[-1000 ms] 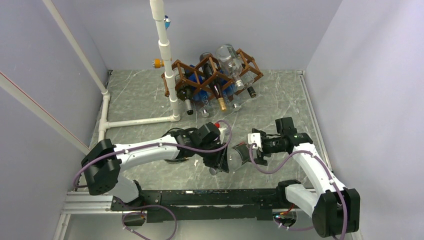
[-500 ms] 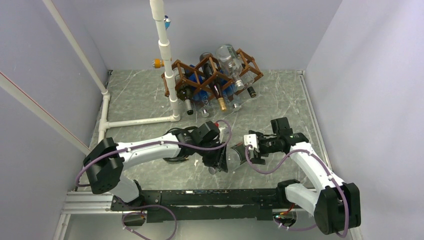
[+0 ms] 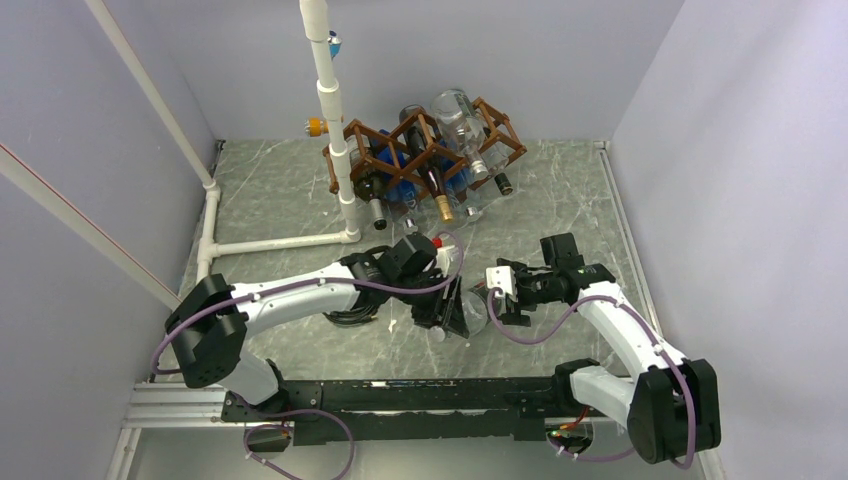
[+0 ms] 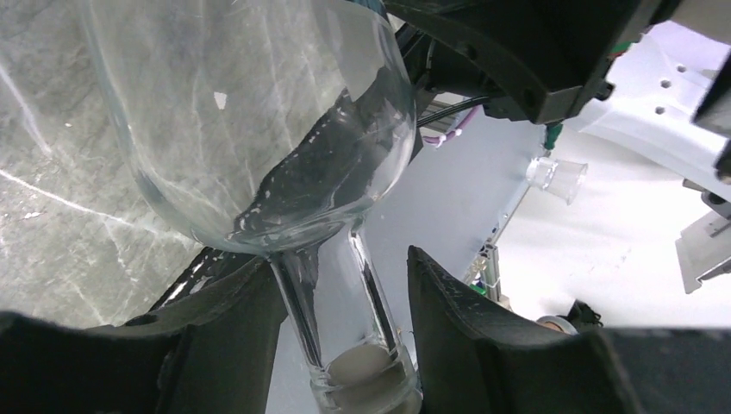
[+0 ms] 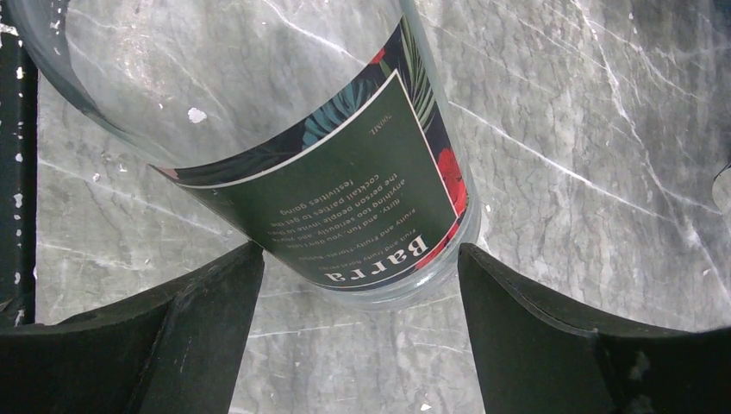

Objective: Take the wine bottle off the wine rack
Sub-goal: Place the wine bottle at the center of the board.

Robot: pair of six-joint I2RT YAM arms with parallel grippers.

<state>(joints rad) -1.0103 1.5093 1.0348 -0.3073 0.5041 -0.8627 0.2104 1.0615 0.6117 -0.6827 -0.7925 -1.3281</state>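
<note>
inward, right hand [image 5: 358, 276] clasps wine bottle [image 5: 345, 190]; left hand [image 4: 345, 285] straddles neck [image 4: 332, 310].

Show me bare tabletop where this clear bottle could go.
Bare tabletop: right of the wine rack toward the right wall, and back-left inside the PVC pipe frame. Crowded: the bottle necks before the rack, and mid-table around the left arm, right arm and clear bottle.

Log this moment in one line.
wine bottle: off wine rack, between arms | left pincer: open around neck | right pincer: shut on labelled body
</note>
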